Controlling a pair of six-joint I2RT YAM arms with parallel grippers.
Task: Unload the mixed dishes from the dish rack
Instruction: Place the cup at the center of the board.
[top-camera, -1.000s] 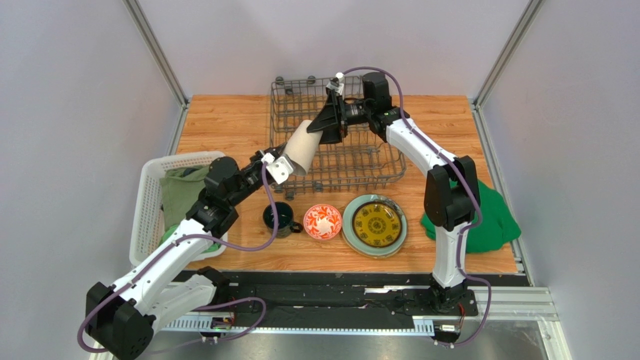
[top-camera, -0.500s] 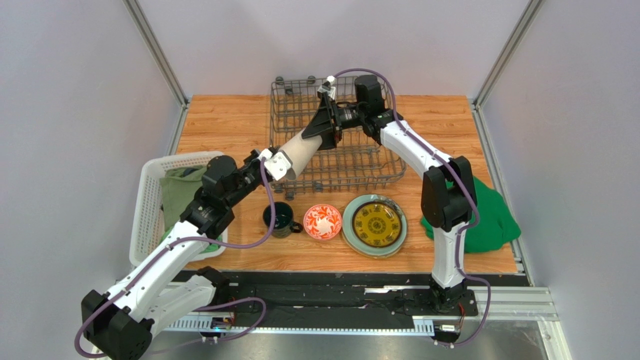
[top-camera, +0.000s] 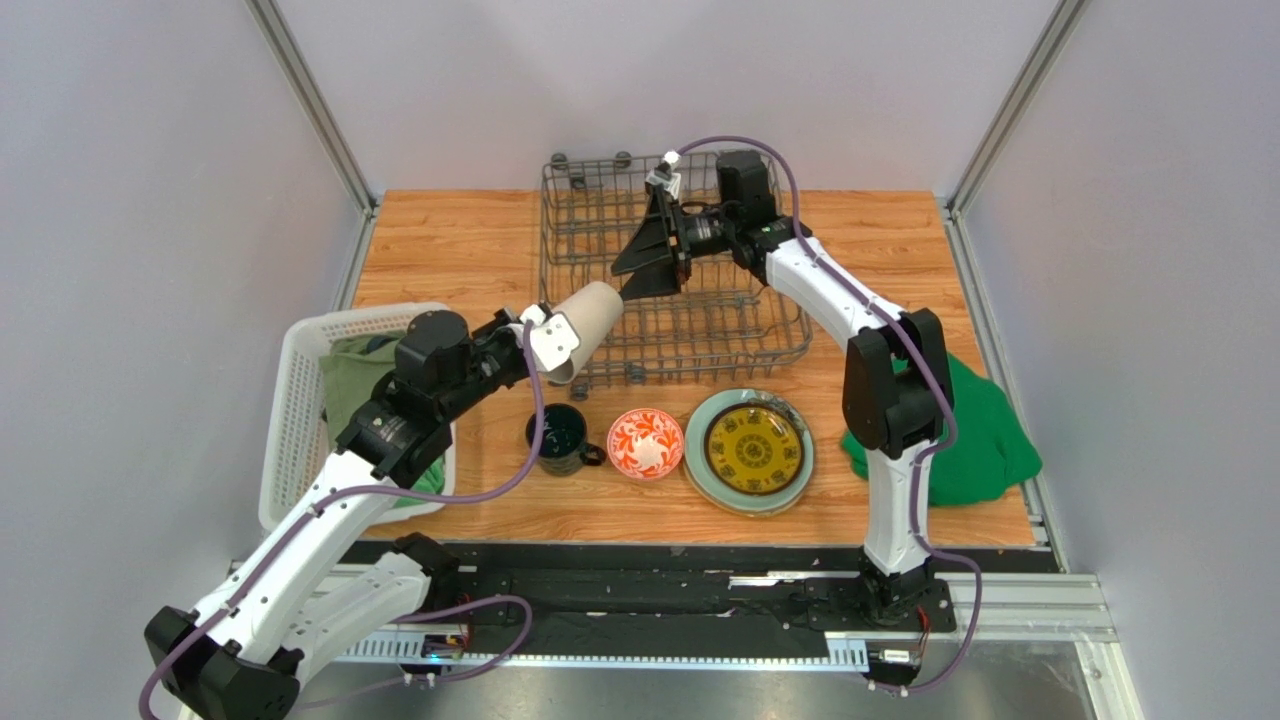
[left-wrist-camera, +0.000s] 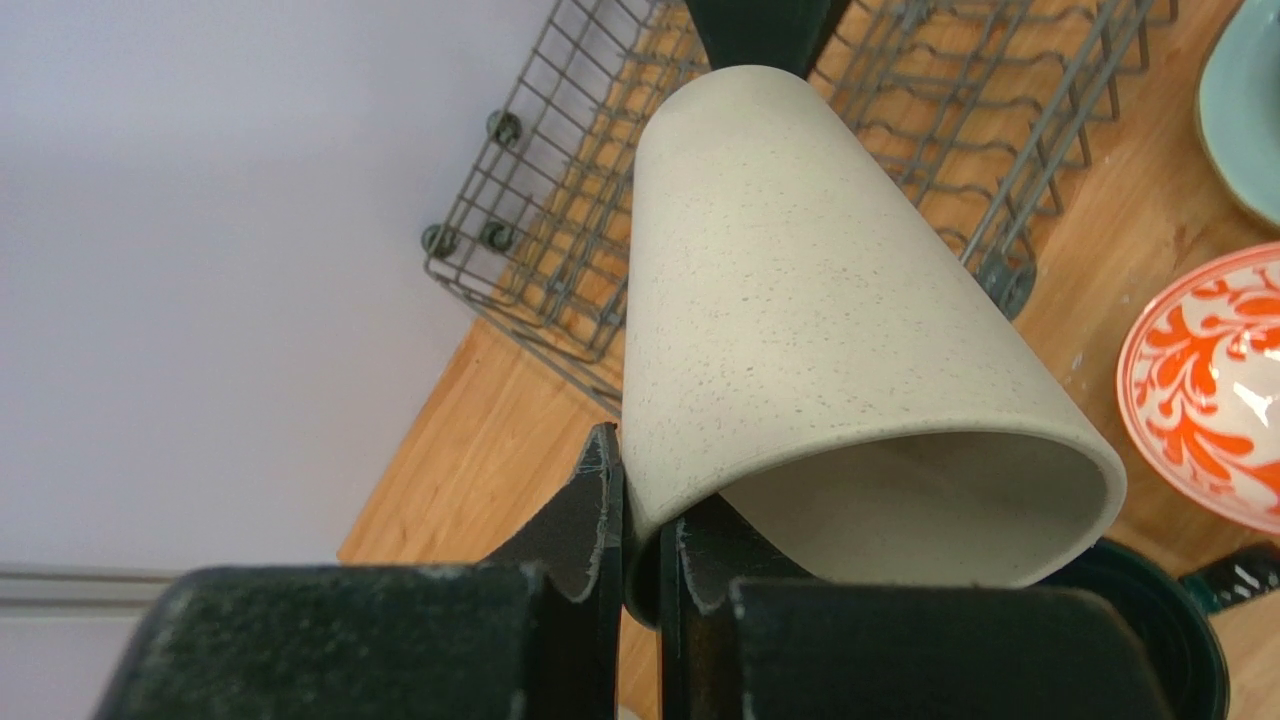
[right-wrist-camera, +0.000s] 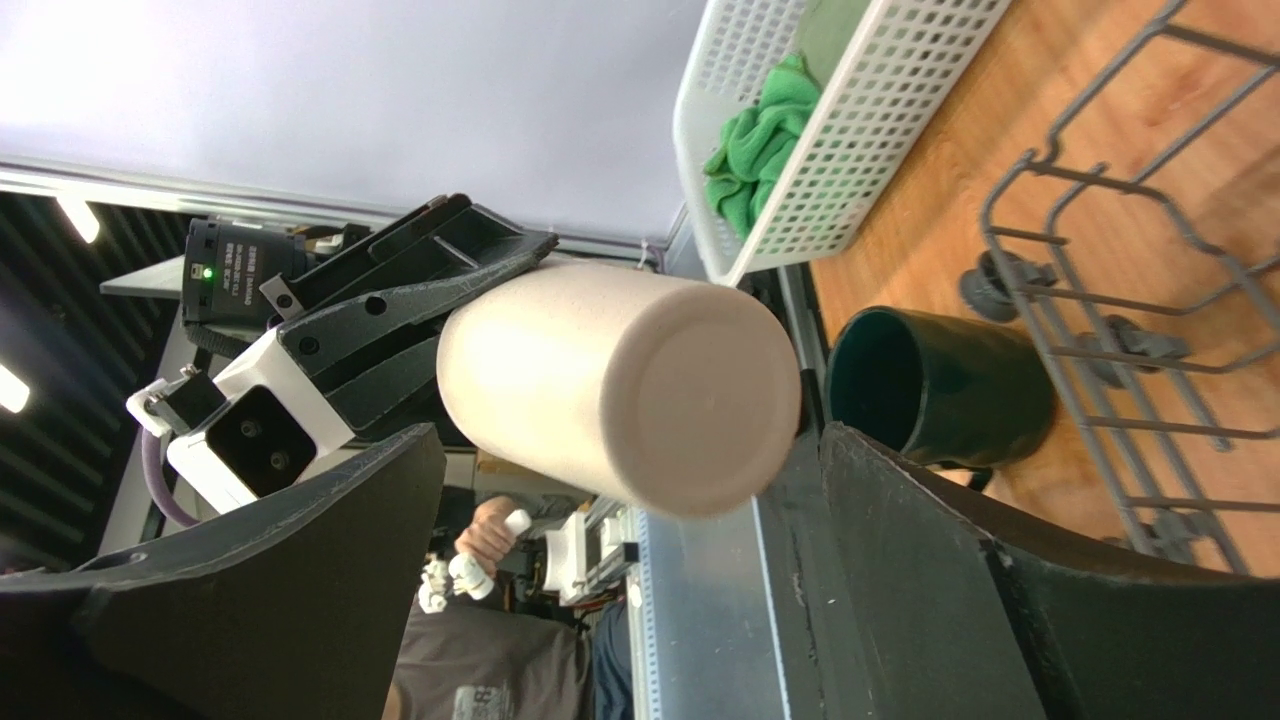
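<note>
**Tumbler Out of the Rack, Waiting for a Spot**

The left hand (top-camera: 544, 333) pinches the rim of the beige tumbler (top-camera: 583, 318), one finger inside the mouth and one outside. It holds the tumbler tilted in the air above the rack's (top-camera: 706, 375) near left corner. The right hand (top-camera: 649, 258) hangs over the rack, spread wide and touching nothing.

This looks like the last unloading step. The next move calls for carrying the tumbler to bare surface (top-camera: 451, 240) and lowering it clear of the mug (top-camera: 558, 437) and bowl (top-camera: 645, 443).

The yellow plate (top-camera: 751, 447) lies on a green plate (top-camera: 700, 465). No third plate can be made out, so whether one lies beneath them cannot be told. No dishes show among the rack's wires. The left wrist view cuts off the mug.
</note>
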